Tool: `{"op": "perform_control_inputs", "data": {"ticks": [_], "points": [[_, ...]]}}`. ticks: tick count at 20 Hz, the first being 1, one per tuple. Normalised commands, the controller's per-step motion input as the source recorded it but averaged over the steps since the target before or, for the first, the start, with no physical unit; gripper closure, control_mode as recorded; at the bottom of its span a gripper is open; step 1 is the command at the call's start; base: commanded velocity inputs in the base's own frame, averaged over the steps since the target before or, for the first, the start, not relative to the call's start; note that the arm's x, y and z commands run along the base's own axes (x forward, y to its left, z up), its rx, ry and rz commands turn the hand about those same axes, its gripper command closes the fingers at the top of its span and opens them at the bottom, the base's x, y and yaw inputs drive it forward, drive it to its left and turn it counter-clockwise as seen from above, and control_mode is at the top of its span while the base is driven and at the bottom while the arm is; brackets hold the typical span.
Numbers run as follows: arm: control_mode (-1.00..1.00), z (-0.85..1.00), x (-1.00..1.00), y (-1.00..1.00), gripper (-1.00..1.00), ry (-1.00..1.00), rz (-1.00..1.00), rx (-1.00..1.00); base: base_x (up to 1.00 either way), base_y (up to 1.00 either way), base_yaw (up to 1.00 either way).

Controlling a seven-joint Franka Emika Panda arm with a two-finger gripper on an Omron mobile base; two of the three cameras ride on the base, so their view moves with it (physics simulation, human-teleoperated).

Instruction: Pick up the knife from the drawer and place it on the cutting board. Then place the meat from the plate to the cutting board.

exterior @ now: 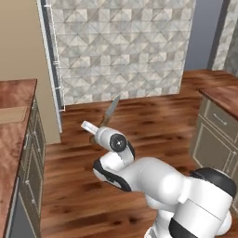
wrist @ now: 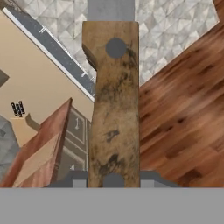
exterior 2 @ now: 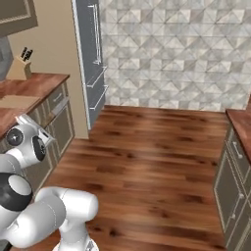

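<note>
My gripper (exterior: 102, 126) is shut on the knife (exterior: 110, 109) and holds it in the air above the wooden floor. The grey blade slants up and away from the hand. In the hand view the knife's brown wooden handle (wrist: 113, 105) stands upright through the middle, clamped at its lower end by my gripper (wrist: 113, 180). The cutting board (exterior: 11, 114) lies flat on the left counter, well to the left of the knife, and is seen again as the cutting board (exterior 2: 17, 101) and the cutting board (wrist: 37, 159). The meat and the plate are out of view. I cannot tell which cabinet front is the drawer.
A reddish-brown counter (exterior: 14, 153) with grey cabinets runs along the left, with a knife block (exterior 2: 19, 66) at its far end. A tall grey fridge door (exterior 2: 93, 63) stands beyond it. A second counter with beige cabinet fronts (exterior: 218, 125) is on the right. Wooden floor (exterior 2: 147, 157) lies between.
</note>
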Motion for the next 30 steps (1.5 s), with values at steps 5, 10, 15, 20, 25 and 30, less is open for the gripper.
{"op": "perform_control_inputs", "data": {"ticks": [5,10,15,20,25,30], "points": [[1.00,0.00,0.00,0.00,1.00,0.00,0.00,0.00,1.00,-0.04,0.24],[1.00,0.00,0.00,0.00,1.00,0.00,0.00,0.00,1.00,-0.04,0.34],[1.00,0.00,0.00,0.00,1.00,0.00,0.00,0.00,1.00,-0.11,0.45],[1.00,0.00,0.00,0.00,1.00,0.00,0.00,0.00,0.75,-0.24,0.53],[1.00,0.00,0.00,0.00,1.00,0.00,0.00,0.00,0.08,-0.27,0.63],[1.00,0.00,0.00,0.00,1.00,0.00,0.00,0.00,0.00,-0.17,0.67]]}}
